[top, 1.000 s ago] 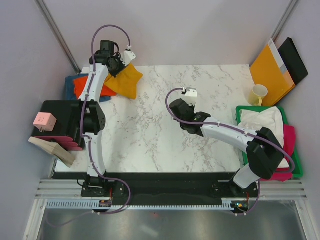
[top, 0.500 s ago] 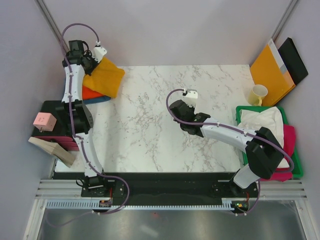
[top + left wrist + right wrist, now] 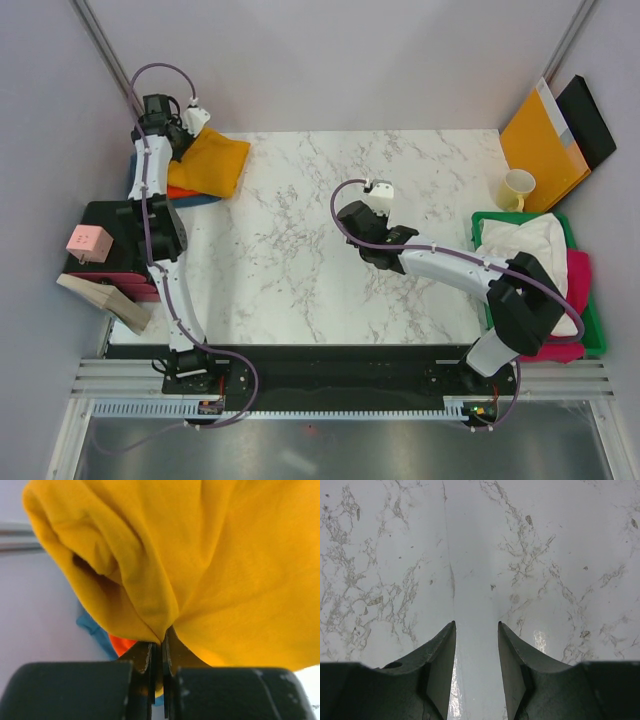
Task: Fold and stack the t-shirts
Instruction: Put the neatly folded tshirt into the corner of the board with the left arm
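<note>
At the far-left corner of the table, the left gripper was pinched tight on a gathered fold of the mustard-yellow t-shirt. The shirt was draped over the orange t-shirt and the teal-blue t-shirt, of which only slivers showed beneath it. The step in hand looked like stacking: setting the folded yellow shirt on the pile. The next move would probably be to lower the pinched edge until the cloth lay flat and square on the pile, then open the jaws and back off without dragging the top layer.

Near the middle of the table, the right gripper hung over bare marble with its jaws partly spread and nothing between them.

By the right edge, the white t-shirt lay crumpled in the green bin with the magenta t-shirt beside it. Both were unfolded, so a good part of the task seemed to remain.

Compared with a second earlier, the left arm had swung leftward toward the corner and carried the yellow shirt with it. The shirt had hung further in over the table, beside the pile with much of the orange one showing, and now covered most of it. The right arm and the bin's contents sat where they had been.
</note>
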You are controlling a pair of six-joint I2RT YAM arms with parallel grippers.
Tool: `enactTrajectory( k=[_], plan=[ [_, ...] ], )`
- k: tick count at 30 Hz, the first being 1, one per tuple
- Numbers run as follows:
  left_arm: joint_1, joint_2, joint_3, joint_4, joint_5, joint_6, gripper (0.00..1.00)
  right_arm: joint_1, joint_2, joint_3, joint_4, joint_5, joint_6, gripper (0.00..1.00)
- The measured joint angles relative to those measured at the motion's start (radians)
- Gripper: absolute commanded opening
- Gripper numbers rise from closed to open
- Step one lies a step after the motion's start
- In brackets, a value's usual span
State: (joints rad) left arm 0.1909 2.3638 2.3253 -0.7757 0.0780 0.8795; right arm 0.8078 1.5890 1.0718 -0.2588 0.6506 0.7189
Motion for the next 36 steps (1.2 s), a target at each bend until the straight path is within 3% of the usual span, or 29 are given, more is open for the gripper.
enactTrajectory(
  k=[17, 36],
  plan=[
    [0.09, 0.08, 0.0, 0.053, -0.073, -0.177, 0.02, 0.0, 0.032, 0.004, -0.006, -0.008, -0.001, 0.46],
    [0.107, -0.118, -0.07, 0.183, 0.006, -0.257, 0.02, 0.0, 0.065, 0.014, 0.005, -0.028, 0.001, 0.46]
  ],
)
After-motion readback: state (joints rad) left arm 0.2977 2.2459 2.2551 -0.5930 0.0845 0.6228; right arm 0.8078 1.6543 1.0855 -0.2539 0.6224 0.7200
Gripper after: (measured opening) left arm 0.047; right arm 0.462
